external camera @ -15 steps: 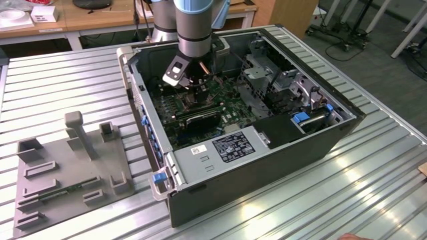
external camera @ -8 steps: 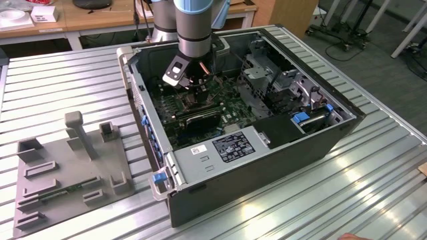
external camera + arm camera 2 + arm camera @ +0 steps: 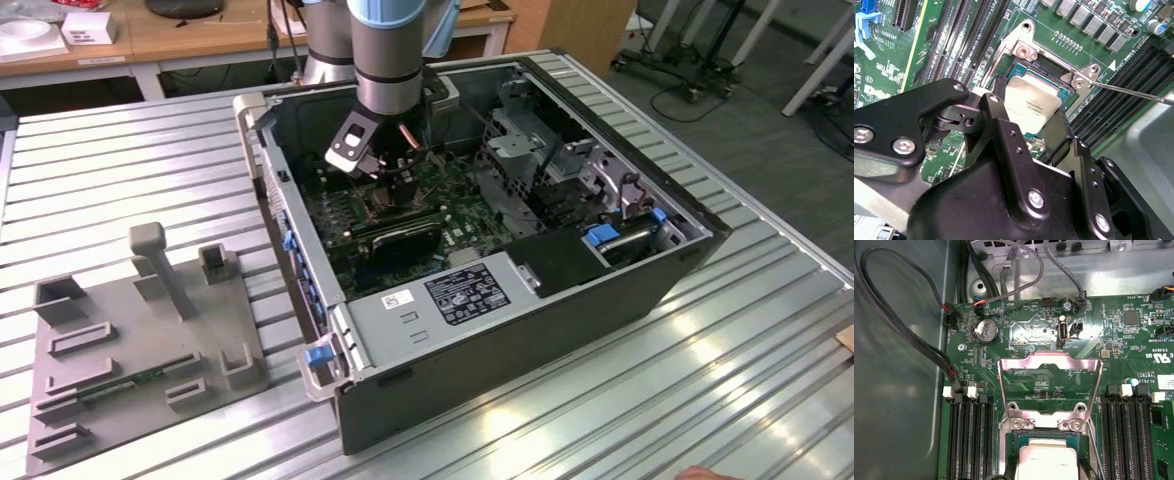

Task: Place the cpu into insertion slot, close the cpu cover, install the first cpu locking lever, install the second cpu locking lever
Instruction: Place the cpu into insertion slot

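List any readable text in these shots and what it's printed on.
Nothing reads reliably enough to quote.
White label on the computer case, exterior view: print too small.
White lettering on the motherboard, first wrist view: tiny and upside down.
Marks on the cpu top, second wrist view: faint and blurred.

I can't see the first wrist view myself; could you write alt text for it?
The silvery cpu cover is flipped open over a green motherboard, with the cpu lying at the insertion slot next to the cover's hinge. Long black memory slots flank the slot, and dark cables run along the case wall.
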Available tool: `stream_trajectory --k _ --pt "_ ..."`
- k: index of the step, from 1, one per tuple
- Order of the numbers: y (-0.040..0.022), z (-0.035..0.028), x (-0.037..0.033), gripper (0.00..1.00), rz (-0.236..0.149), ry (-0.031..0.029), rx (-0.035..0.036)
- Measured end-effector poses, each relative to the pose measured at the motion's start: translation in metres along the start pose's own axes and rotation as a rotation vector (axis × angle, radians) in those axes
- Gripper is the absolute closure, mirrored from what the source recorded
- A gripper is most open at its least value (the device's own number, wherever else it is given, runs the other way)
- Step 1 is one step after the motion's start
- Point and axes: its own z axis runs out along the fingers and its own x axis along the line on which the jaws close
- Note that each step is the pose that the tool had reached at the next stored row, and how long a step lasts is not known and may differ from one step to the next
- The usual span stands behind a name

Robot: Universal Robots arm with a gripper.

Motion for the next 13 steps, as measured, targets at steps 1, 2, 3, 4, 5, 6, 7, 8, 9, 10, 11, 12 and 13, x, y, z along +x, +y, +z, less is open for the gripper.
stream_trajectory --k 1,2,3,4,5,6,7,8,9,10,11,12,13 --pt "0.0 0.0 0.0 0.46 -0.001 0.0 0.0" --pt "0.0 0.0 0.0 0.46 -0.001 0.0 0.0" --pt "0.0 0.0 0.0 0.46 -0.001 0.0001 0.0" --pt "0.0 0.0 0.0 0.46 -0.001 0.0001 0.0" --pt "0.0 0.0 0.0 0.46 -0.001 0.0001 0.0" --pt "0.0 0.0 0.0 0.46 -0.001 0.0001 0.0" --pt "0.0 0.0001 0.0 0.46 -0.001 0.0 0.0001" --pt "0.0 0.0002 -0.0001 0.46 -0.001 -0.0001 0.0001" --pt "-0.0001 0.0003 -0.0001 0.46 -0.001 -0.0001 0.0002" --pt "-0.0001 0.0004 0.0 0.46 -0.001 -0.0001 0.0002" --pt "0.0 0.0004 0.0 0.46 -0.001 -0.0001 0.0002" --pt "0.0 0.0005 0.0 0.46 -0.001 0.0 0.0001" --pt "0.0 0.0005 0.0 0.46 -0.001 0.0001 0.0"
